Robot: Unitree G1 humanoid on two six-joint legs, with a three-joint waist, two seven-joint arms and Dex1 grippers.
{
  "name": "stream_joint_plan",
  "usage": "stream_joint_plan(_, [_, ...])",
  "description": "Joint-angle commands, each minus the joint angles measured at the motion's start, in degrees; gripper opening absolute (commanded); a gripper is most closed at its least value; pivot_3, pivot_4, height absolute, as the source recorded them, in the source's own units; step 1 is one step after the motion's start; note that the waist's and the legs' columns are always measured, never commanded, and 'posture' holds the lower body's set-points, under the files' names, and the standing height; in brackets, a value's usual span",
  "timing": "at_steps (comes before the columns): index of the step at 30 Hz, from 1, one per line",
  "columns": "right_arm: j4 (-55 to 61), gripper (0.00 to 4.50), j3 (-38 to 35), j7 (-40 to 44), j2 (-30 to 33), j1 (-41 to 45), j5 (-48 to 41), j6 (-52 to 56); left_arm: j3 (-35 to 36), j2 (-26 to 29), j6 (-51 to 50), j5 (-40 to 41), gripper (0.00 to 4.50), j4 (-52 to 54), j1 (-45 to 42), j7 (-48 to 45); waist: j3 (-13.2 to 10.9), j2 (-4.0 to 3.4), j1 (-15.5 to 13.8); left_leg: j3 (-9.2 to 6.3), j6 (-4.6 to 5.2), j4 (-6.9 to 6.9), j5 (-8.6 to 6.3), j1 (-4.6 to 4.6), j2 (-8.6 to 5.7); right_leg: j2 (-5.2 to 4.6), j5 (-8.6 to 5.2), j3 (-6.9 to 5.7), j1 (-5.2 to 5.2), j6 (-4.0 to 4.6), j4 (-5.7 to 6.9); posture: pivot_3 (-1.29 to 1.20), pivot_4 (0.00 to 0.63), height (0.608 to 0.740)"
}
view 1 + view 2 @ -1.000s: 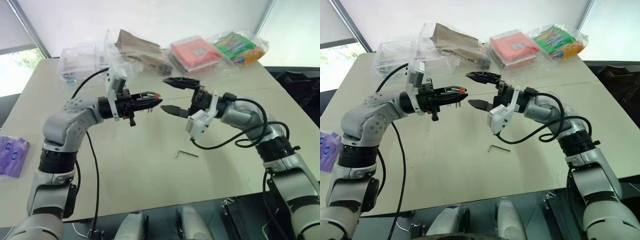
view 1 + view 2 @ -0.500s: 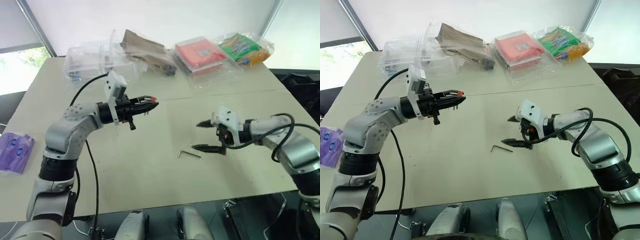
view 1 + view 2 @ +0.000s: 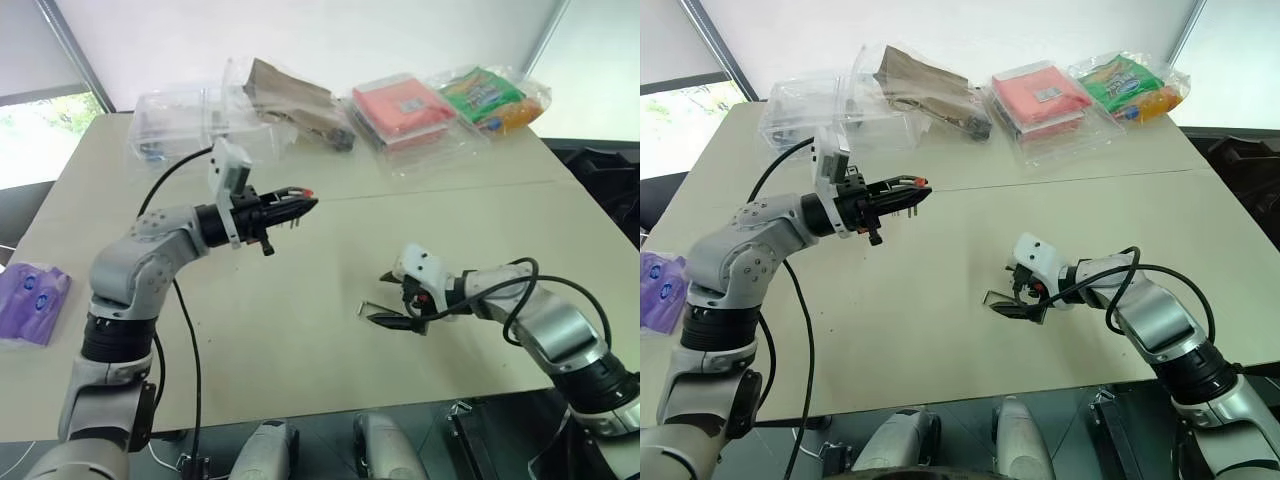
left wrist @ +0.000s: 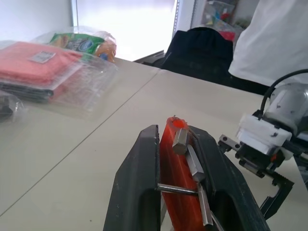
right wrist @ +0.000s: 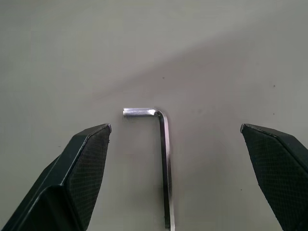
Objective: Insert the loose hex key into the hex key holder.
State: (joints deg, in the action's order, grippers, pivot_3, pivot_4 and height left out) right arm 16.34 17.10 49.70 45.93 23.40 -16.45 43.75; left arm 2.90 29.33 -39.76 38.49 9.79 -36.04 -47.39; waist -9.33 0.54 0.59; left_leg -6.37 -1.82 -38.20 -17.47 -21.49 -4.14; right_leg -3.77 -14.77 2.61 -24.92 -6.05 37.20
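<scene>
The hex key holder (image 4: 175,192), an orange-red block with short grey keys sticking out, sits clamped in my left gripper (image 3: 308,203), which is held level above the table's middle-left. The loose hex key (image 5: 165,159), a thin L-shaped metal rod, lies flat on the beige table (image 3: 300,330). My right gripper (image 5: 174,129) is low over the table with its fingers wide open. One finger stands on each side of the key (image 3: 366,309) without touching it.
Clear plastic packs line the far edge: empty boxes (image 3: 170,125), a brown bag (image 3: 290,95), a red cloth pack (image 3: 403,108) and a green snack pack (image 3: 490,95). A purple pack (image 3: 30,300) lies at the left edge. A person in white (image 4: 279,38) stands beyond the table.
My right gripper has come down from beside the holder to the table, rolled over and now straddles the loose hex key. The left gripper kept still with the holder.
</scene>
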Motion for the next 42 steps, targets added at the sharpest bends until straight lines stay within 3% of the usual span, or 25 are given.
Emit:
stream_joint_plan(1, [0.15, 4.48, 1.02, -1.33, -0.75, 0.00, 3.02, -1.42, 1.78, 0.39, -0.19, 1.43, 0.27, 2.69, -0.85, 0.53, 0.00, 0.00, 0.01, 0.00, 0.00, 0.00, 0.00, 0.00, 0.00, 0.00, 0.00, 0.00, 0.00, 0.00, 0.00, 0.00, 0.150, 0.740])
stream_joint_plan(3, [0.16, 4.48, 1.72, -1.38, -0.59, -0.34, 4.62, -2.41, 1.77, 0.44, -0.23, 1.47, 0.27, 2.95, -0.67, 0.74, 0.00, 0.00, 0.02, -0.01, 0.00, 0.00, 0.00, 0.00, 0.00, 0.00, 0.00, 0.00, 0.00, 0.00, 0.00, 0.00, 0.150, 0.740])
stream_joint_plan(6, [0.01, 3.75, 2.42, -1.42, -0.43, -0.75, 6.67, -3.79, 1.77, 0.40, -0.27, 1.46, 0.27, 3.17, -0.53, 1.04, 0.01, 0.01, 0.04, 0.00, -0.01, 0.00, 0.00, 0.01, 0.01, 0.02, 0.00, 0.00, 0.01, 0.00, 0.00, 0.00, 0.150, 0.740])
stream_joint_plan(13, [0.39, 0.15, 3.86, -1.61, -0.16, -1.14, 10.37, -6.99, 1.59, 0.52, -0.02, 1.21, 0.27, 3.30, 0.07, 1.35, 0.02, 0.03, -0.02, -0.01, -0.02, -0.01, 0.01, 0.04, 0.00, 0.05, 0.00, -0.01, 0.05, 0.00, 0.00, 0.00, 0.150, 0.740])
stream_joint_plan(14, [0.48, 0.03, 3.74, -1.62, -0.23, -1.16, 10.59, -7.00, 1.56, 0.56, 0.03, 1.17, 0.27, 3.30, 0.19, 1.29, 0.02, 0.03, -0.02, 0.00, -0.02, -0.02, 0.01, 0.04, 0.00, 0.04, 0.00, -0.01, 0.05, 0.00, 0.00, 0.00, 0.150, 0.740])
stream_joint_plan(19, [-1.59, 0.03, 0.17, -6.89, -3.56, 0.46, 11.96, -6.83, 1.46, 0.24, 0.18, 1.18, 0.27, 3.36, 0.39, 1.47, 0.03, 0.04, 0.01, -0.02, -0.02, -0.02, 0.01, 0.04, 0.00, 0.04, 0.00, -0.02, 0.06, 0.00, 0.00, 0.00, 0.150, 0.740])
stream_joint_plan(22, [-7.03, 0.03, -7.00, -18.69, -13.06, 5.16, 12.75, -18.83, 0.83, -0.64, 0.64, 0.76, 0.27, 2.67, -0.07, 1.73, 0.03, 0.05, 0.20, 0.00, -0.07, -0.02, 0.04, 0.04, 0.00, 0.04, 0.00, 0.00, 0.04, 0.00, 0.02, 0.00, 0.150, 0.740])
stream_joint_plan(28, [-11.88, 0.03, -19.58, -29.95, -30.07, 15.55, 4.34, -30.78, -0.26, -2.28, 1.72, -0.31, 0.27, 0.43, -1.40, 1.44, 0.02, 0.04, 0.34, 0.03, -0.13, 0.14, 0.07, -0.05, 0.02, 0.06, 0.00, 0.03, -0.24, 0.00, 0.12, 0.00, 0.150, 0.740])
stream_joint_plan(35, [-11.46, 0.03, -21.94, -29.10, -42.06, 19.72, -5.43, -35.37, -1.28, -3.89, 2.99, -1.87, 0.27, -3.48, -3.77, 0.49, 0.03, 0.04, 0.41, -0.01, -0.13, 0.09, 0.07, -0.04, -0.02, 0.06, 0.00, -0.01, -0.16, -0.01, 0.12, 0.00, 0.150, 0.740])
stream_joint_plan(42, [-8.96, 0.03, -17.99, -25.23, -45.67, 17.02, -9.84, -32.91, -1.18, -6.90, 4.54, -2.90, 0.27, -8.11, -7.18, 1.45, 0.04, 0.02, 0.69, -0.01, -0.12, 0.11, 0.07, -0.04, -0.01, 0.07, 0.00, -0.01, -0.21, -0.01, 0.15, 0.00, 0.150, 0.740])
